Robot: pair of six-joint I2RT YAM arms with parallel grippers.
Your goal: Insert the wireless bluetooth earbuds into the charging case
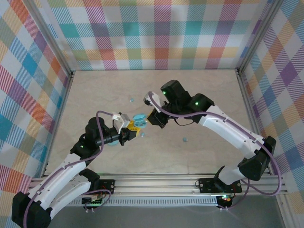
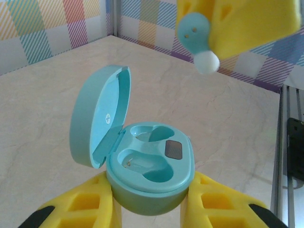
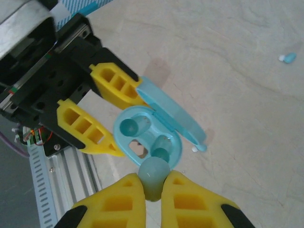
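Your right gripper (image 3: 153, 184), clamped on an earbud (image 3: 153, 175), must centre its white tip (image 2: 207, 62) over a well (image 2: 140, 166) of the charging case (image 2: 156, 194) your left gripper (image 2: 149, 209) clamps

Pale marbled tabletop (image 1: 199, 95), plaid walls (image 1: 156, 33) — pastel checks, aluminium rail (image 1: 156, 183) at near edge

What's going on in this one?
The left gripper is shut on the open charging case, its lid swung back. The right gripper is shut on one earbud, poised just over the case. Both wells look empty, so nothing is seated yet. Another earbud lies loose on the table.
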